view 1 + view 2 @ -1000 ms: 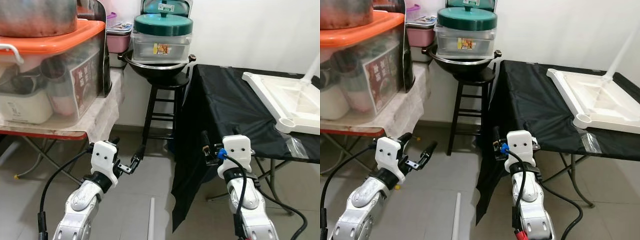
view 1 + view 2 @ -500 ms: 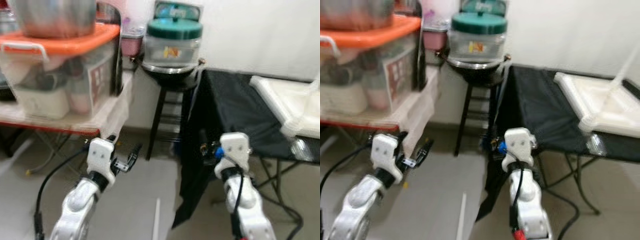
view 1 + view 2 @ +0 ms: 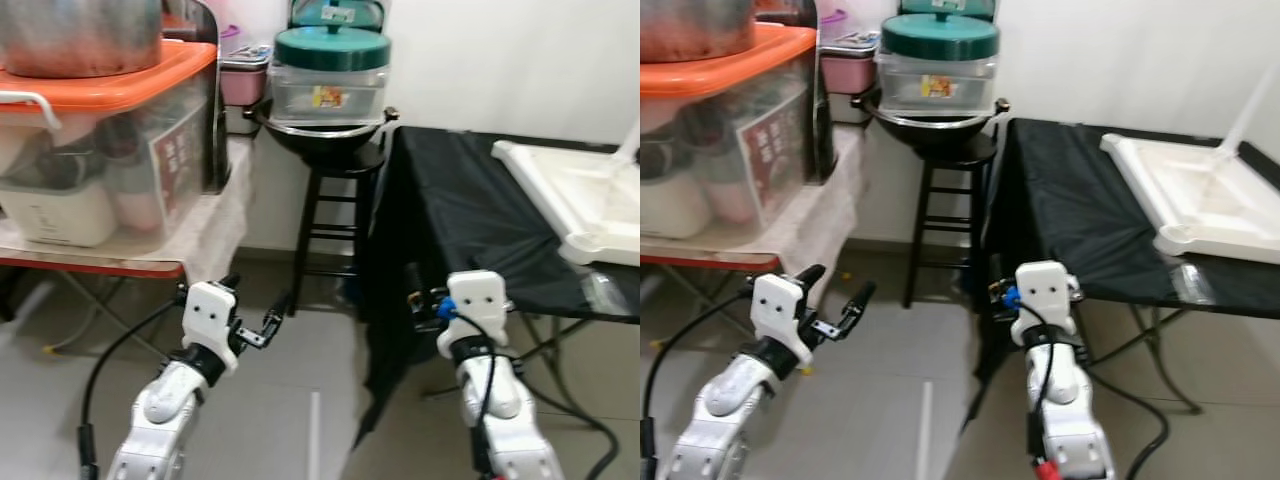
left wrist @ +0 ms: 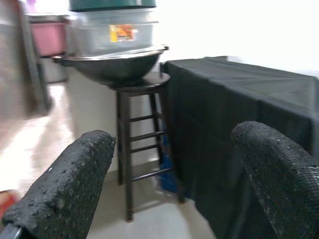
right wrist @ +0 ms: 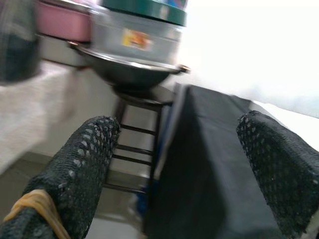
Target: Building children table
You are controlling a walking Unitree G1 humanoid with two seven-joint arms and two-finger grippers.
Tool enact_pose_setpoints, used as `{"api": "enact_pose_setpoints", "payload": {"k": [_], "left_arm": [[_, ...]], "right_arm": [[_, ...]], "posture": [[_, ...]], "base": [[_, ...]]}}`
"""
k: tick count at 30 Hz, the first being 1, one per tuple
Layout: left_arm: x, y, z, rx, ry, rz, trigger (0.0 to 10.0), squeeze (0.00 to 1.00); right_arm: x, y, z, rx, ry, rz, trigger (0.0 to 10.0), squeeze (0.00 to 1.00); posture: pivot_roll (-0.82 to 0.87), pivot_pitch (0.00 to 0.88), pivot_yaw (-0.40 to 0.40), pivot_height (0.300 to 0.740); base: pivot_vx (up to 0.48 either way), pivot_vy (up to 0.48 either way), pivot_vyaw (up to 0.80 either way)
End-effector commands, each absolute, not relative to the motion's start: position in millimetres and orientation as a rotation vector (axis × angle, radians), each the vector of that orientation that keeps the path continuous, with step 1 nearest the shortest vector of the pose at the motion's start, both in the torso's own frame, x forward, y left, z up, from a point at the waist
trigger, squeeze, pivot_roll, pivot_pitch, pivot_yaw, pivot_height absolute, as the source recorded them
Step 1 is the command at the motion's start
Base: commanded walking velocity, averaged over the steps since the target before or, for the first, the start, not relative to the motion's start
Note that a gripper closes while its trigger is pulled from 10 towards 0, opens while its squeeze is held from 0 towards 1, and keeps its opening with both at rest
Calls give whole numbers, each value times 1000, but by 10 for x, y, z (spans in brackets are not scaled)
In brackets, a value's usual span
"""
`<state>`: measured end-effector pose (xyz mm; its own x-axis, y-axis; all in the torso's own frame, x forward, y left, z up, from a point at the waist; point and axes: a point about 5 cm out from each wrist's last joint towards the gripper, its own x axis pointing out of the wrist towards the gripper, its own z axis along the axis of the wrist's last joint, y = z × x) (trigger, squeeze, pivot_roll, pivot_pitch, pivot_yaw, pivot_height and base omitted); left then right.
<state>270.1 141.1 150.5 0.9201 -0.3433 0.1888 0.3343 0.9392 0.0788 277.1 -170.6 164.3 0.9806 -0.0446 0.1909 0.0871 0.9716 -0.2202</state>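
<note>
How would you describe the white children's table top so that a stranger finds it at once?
Find the table draped in black cloth on the right, beside the dark stool. The white table top lies upside down on it, with one white leg standing up. Nothing else on the cloth is white.

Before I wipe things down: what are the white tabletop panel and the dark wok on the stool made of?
The white tabletop panel looks like matte moulded plastic, with a raised rim and round corner socket. The dark wok seems metal: thin shiny rim, black bowl.
</note>
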Motion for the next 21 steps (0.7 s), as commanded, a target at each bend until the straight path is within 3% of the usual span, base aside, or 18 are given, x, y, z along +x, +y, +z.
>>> {"api": "enact_pose_setpoints", "payload": {"k": [1, 17, 21], "left_arm": [[2697, 1435, 1466, 56, -183, -345, 10000, 0], [2693, 1422, 1461, 57, -183, -347, 10000, 0], [2691, 1430, 1469, 65, -196, -344, 10000, 0]], "right_arm": [[2772, -1688, 1615, -220, -177, -61, 10000, 0], [2771, -1697, 1612, -224, -174, -59, 10000, 0], [2771, -1699, 1610, -225, -172, -60, 10000, 0]], "posture": [[69, 0, -80, 740], [67, 0, -82, 740], [67, 0, -82, 740]], "base": [[0, 480, 0], [0, 469, 0], [0, 0, 0]]}}
